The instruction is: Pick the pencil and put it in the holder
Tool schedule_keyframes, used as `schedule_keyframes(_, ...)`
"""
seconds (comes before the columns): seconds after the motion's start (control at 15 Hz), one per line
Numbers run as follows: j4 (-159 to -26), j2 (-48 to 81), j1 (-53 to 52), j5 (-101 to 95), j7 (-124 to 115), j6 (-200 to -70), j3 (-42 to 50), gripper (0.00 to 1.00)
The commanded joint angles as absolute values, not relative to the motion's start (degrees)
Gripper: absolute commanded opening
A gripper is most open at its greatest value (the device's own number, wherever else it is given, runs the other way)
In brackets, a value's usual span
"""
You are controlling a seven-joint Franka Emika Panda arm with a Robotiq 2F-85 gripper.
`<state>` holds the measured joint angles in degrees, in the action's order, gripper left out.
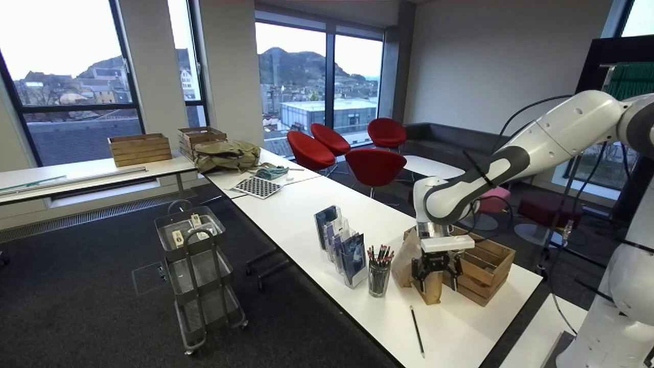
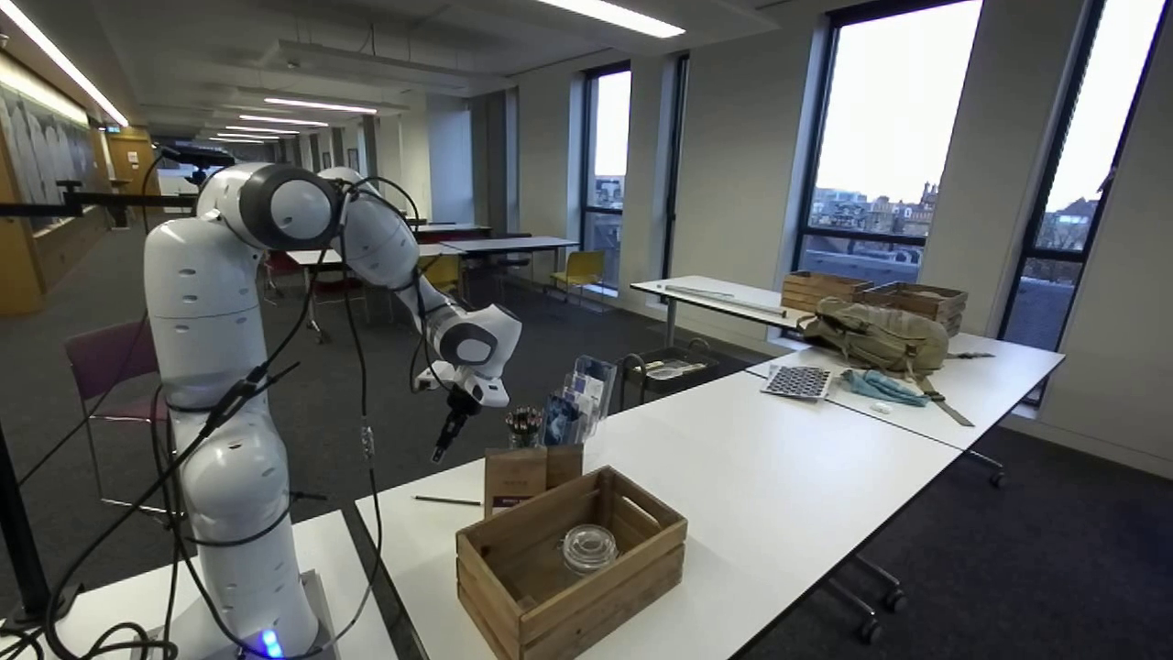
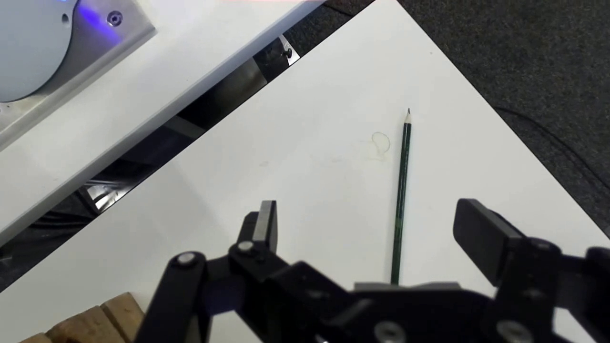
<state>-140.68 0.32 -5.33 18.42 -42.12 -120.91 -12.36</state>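
While the gripper (image 3: pixel 368 220) hangs there with its jaws spread wide, I can see the pencil (image 3: pixel 401 195) lying flat on the table (image 1: pixel 454 332) below, apart from the holder (image 1: pixel 378 287), which stands packed with other pencils (image 1: pixel 381 255), just beside the leaflets (image 1: pixel 353 254).

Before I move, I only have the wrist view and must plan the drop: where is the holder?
Observer: In both exterior views, the holder stands next to the brochure stand.
Operator: Is anything in it already?
Observer: Yes, several other pencils stand in it.
Operator: Height is hard to judge here; am I down at the loose pencil?
Observer: No, in an exterior view the end effector hangs in the air above the table.
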Motion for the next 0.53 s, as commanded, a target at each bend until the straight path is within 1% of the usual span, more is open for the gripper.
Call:
schedule_keyframes(0.0,-140.4,1.2,-6.7,19.4,-41.2,-120.9,-10.9,1.00)
schedule_keyframes(0.47,-139.5,2.2,-6.8,20.9,-39.3,-120.9,-10.7,1.00)
